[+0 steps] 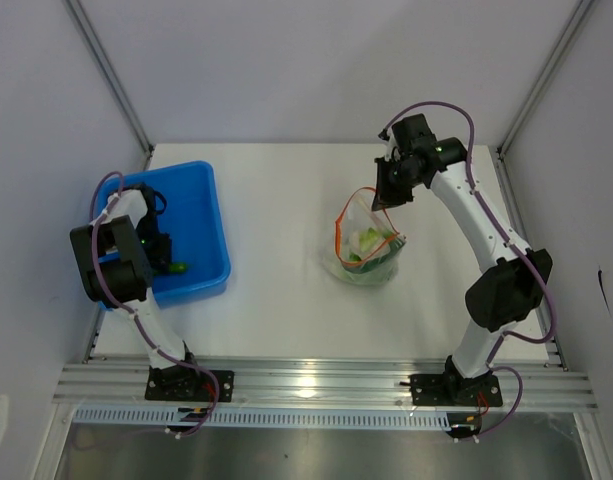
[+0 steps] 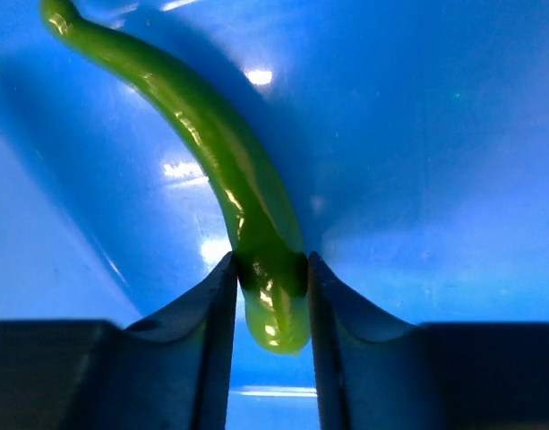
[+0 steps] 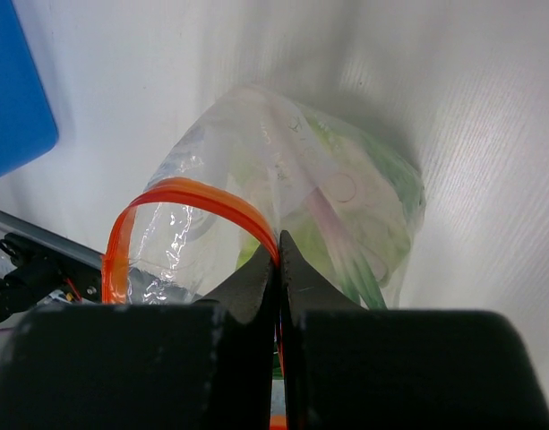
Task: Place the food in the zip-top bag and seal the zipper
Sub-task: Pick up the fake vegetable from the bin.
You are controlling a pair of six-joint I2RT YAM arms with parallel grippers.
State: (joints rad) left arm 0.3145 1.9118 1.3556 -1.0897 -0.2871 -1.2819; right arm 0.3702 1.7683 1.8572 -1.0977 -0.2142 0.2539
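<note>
Where the left gripper [image 2: 271, 269] reaches down into the blue bin [image 2: 435, 134] at the left of the worktop [image 1: 276, 200], its jaws are clamped on the thick end of a glossy green chilli [image 2: 229, 161], one on each side and both touching it. The curved rest of the chilli stretches away from the wrist over the bin's blue floor. Near the middle of the worktop, well apart from the bin, the zip-top bag [image 3: 346, 179] stands with its mouth up. The right gripper [image 3: 278, 242] has its jaws together on the orange-red zipper [image 3: 184, 193], pinching one side of the rim, while the rest of the strip arches open in a loop. Pale white-and-green toy vegetables [image 3: 381, 215] lie inside the bag, low down.
</note>
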